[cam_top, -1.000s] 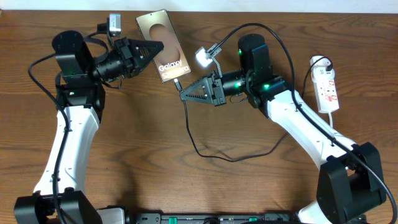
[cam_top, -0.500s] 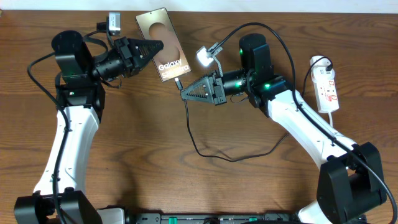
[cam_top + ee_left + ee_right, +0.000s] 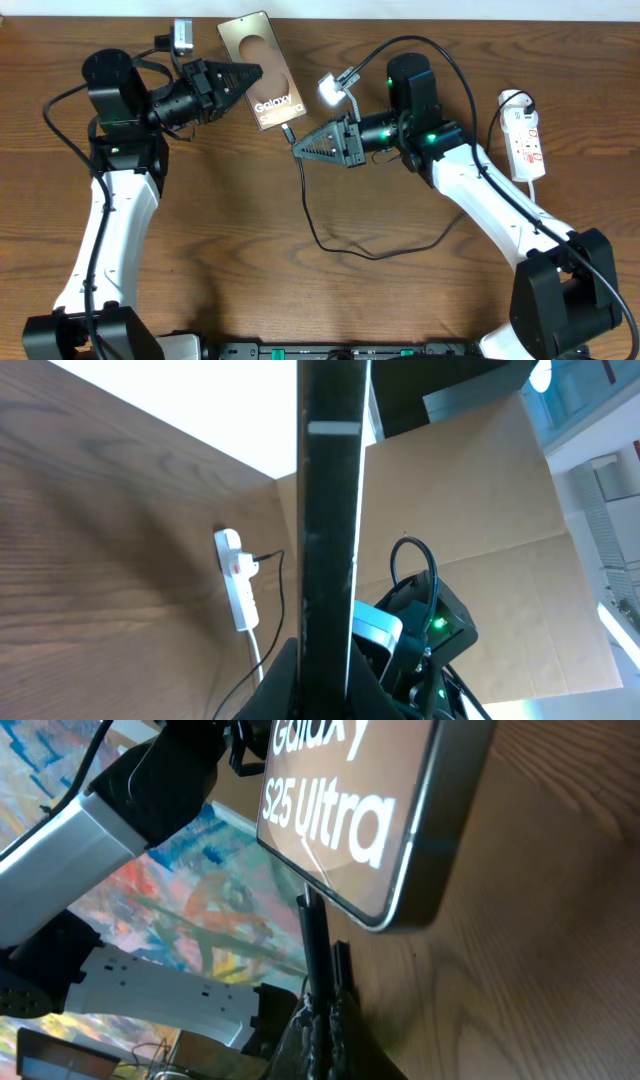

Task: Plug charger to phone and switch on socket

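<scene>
Aligning charger (image 3: 314, 950) plug under phone (image 3: 272, 95): right gripper (image 3: 297, 150) pinches plug, left gripper (image 3: 252, 75) clamps phone; prob nxt: push straight in

The phone (image 3: 330, 510) stands edge-on down the middle of the picture, a dark slab with a thin pale edge, its lower end clamped between the dark fingers of the left gripper (image 3: 325, 652) at the bottom. To its left the brown wooden table (image 3: 100, 570) stretches away to a white wall, and far across it lies the socket (image 3: 238, 588), narrow and white with a red mark near its far end and its white cord (image 3: 256, 652) trailing nearer. Just right of the phone sits the other arm (image 3: 430, 628), black with a green light and a looped black cable, before a brown cardboard panel (image 3: 470, 490).
</scene>
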`<state>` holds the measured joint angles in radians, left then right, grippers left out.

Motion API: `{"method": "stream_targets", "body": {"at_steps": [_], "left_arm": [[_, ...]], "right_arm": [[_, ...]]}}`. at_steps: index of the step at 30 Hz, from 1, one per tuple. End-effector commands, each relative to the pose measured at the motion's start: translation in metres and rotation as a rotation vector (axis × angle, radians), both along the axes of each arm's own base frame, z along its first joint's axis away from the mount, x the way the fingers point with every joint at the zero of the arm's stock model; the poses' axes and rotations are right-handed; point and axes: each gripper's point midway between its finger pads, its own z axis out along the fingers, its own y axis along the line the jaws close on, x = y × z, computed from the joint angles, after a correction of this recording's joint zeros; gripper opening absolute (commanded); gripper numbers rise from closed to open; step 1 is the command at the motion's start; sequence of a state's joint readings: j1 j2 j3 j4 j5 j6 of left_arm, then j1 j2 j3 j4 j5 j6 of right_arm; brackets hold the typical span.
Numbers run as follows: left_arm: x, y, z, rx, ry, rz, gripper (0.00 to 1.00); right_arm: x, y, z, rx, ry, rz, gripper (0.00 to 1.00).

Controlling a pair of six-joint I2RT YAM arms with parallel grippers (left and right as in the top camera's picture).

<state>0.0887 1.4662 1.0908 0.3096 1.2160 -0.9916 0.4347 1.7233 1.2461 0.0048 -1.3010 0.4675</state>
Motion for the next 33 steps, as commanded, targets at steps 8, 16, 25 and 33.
{"method": "stream_targets", "body": {"at_steps": [8, 16, 25, 33], "left_arm": [[-0.0071, -0.0028, 0.0183, 0.003, -0.059, -0.032, 0.07], [-0.0072, -0.0028, 0.0182, 0.011, -0.073, -0.034, 0.07], [-0.0121, -0.0053, 0.0187, 0.031, -0.123, -0.068, 0.07], [-0.0138, -0.0061, 0.0189, 0.04, -0.144, -0.079, 0.07]], "right_arm": [[0.0071, -0.0024, -0.0016, -0.008, 0.006, -0.026, 0.01], [0.007, -0.0025, -0.0015, -0.008, 0.006, -0.026, 0.01], [0.0124, -0.0077, -0.0015, -0.008, 0.006, -0.043, 0.01], [0.012, -0.0072, -0.0016, -0.008, 0.006, -0.042, 0.01]]}}
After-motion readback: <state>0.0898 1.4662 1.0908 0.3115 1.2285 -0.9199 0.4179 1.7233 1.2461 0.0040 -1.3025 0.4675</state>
